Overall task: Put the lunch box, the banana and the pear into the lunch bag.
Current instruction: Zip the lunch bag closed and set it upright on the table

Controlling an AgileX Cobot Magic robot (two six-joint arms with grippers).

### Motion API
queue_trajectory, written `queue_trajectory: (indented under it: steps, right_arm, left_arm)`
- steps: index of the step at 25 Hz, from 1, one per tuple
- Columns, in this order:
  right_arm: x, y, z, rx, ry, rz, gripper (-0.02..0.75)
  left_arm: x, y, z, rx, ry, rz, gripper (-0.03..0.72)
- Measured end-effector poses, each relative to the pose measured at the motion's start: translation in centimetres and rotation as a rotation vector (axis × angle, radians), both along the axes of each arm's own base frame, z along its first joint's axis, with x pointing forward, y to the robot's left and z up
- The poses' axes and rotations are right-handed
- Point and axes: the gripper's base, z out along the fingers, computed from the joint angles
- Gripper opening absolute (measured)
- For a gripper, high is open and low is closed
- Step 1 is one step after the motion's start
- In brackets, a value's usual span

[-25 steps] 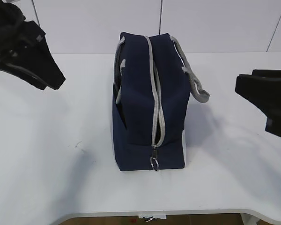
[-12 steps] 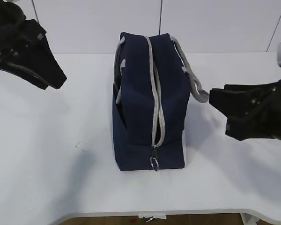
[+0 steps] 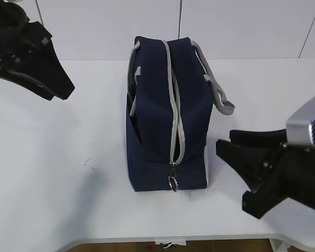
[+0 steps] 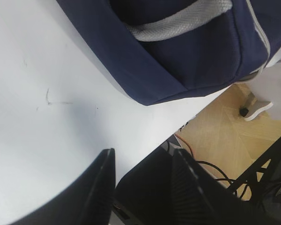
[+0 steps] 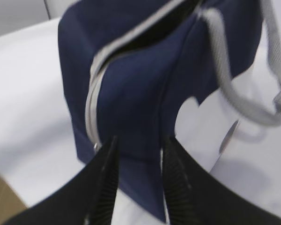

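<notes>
Both jaws parted, empty; right gripper [image 3: 236,168] near table [image 3: 52,199] front edge, beside lunch bag [image 3: 157,105].

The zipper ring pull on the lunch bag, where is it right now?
In the exterior view the ring pull hangs low on the lunch bag's near end, middle of the table, left of the right gripper.

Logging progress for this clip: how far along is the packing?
Nothing looks packed yet. The lunch bag stands on the table, its zipper open, its two sides parted down to the ring pull. The right tool is near that end, empty; the left tool hangs open, away from the bag. No lunch box, banana or pear is in view, so loading remains.
</notes>
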Motion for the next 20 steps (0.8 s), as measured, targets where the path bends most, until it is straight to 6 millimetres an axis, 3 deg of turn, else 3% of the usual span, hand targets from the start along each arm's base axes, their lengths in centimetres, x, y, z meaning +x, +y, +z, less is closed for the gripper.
queue_trajectory:
  steps: [8, 13, 20]
  right_arm:
    - [0.1, 1.0, -3.5, 0.005, 0.127, 0.076, 0.244]
    - [0.1, 2.0, -4.8, 0.032, 0.144, 0.175, 0.244]
    - [0.4, 2.4, -6.6, 0.068, 0.208, 0.176, 0.253]
  left_arm:
    - [0.0, 0.0, 0.0, 0.0, 0.0, 0.0, 0.307]
    - [0.0, 0.0, 0.0, 0.0, 0.0, 0.0, 0.307]
    - [0.0, 0.0, 0.0, 0.0, 0.0, 0.0, 0.307]
